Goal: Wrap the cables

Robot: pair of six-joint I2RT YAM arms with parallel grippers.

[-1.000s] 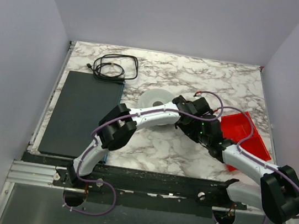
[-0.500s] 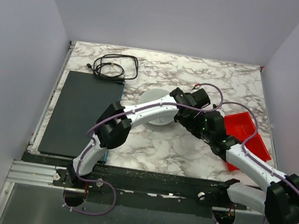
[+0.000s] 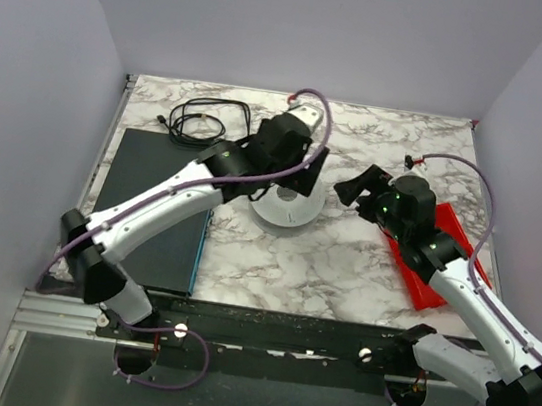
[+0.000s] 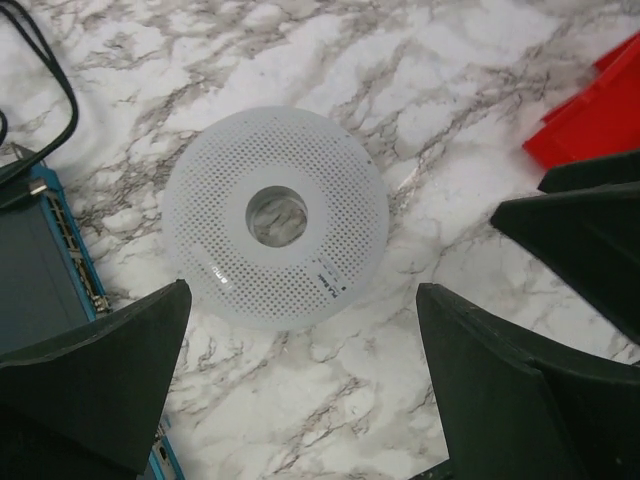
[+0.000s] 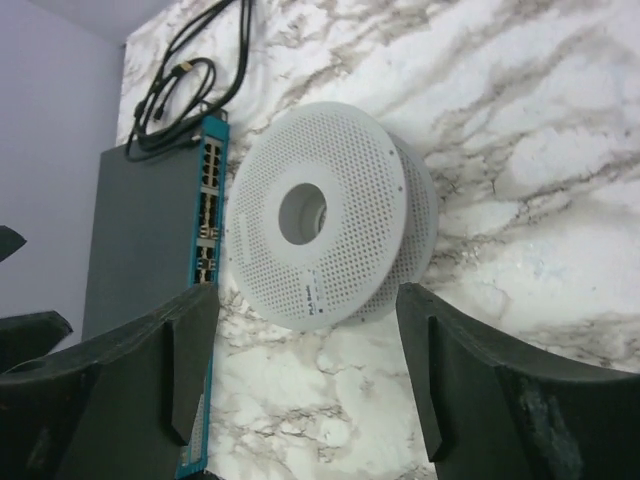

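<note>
Cables: thin pale wire cannot be made out in any view. Dark flat box [image 3: 154,207] at near left of the marble tabletop [image 3: 343,264], red tray [image 3: 460,240] at right. Mid-table, left gripper [image 4: 300,300] hangs above the white perforated spool [image 4: 330,190], right gripper [image 5: 305,295] beside it; both jaws wide apart, empty. Black cord [image 3: 207,118] coiled at far left.

White-and-grey marble-patterned worktop [image 3: 342,274], smooth with a faint sheen. On it lie a matt white plastic spool [image 4: 275,217] with a finely perforated flange, a glossy red plastic tray [image 4: 600,100] and a matt dark grey box [image 3: 144,170]. The left gripper [image 4: 302,300] has matt black plastic fingers [image 4: 100,380]
</note>
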